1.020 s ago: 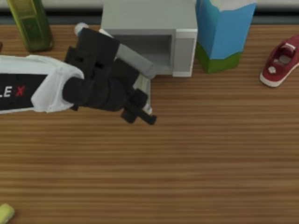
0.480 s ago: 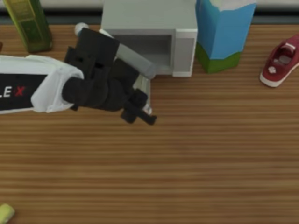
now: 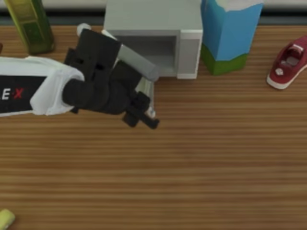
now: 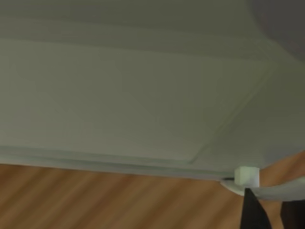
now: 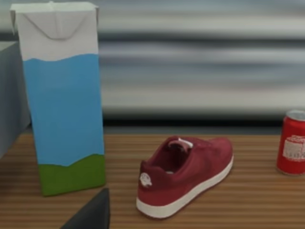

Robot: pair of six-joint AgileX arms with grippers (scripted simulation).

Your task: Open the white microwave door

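Gripping, apparently, the free edge of the white microwave door (image 3: 147, 91) with left end effector (image 3: 144, 115) fingers pinched together; door partly open, cavity exposed, at far tabletop (image 3: 201, 163) edge, beside carton (image 3: 229, 33).

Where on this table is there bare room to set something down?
The wide wood in front of the microwave, carton and red shoe is free. It is crowded at the back left, where the left gripper works at the open microwave door beside the green bottle.
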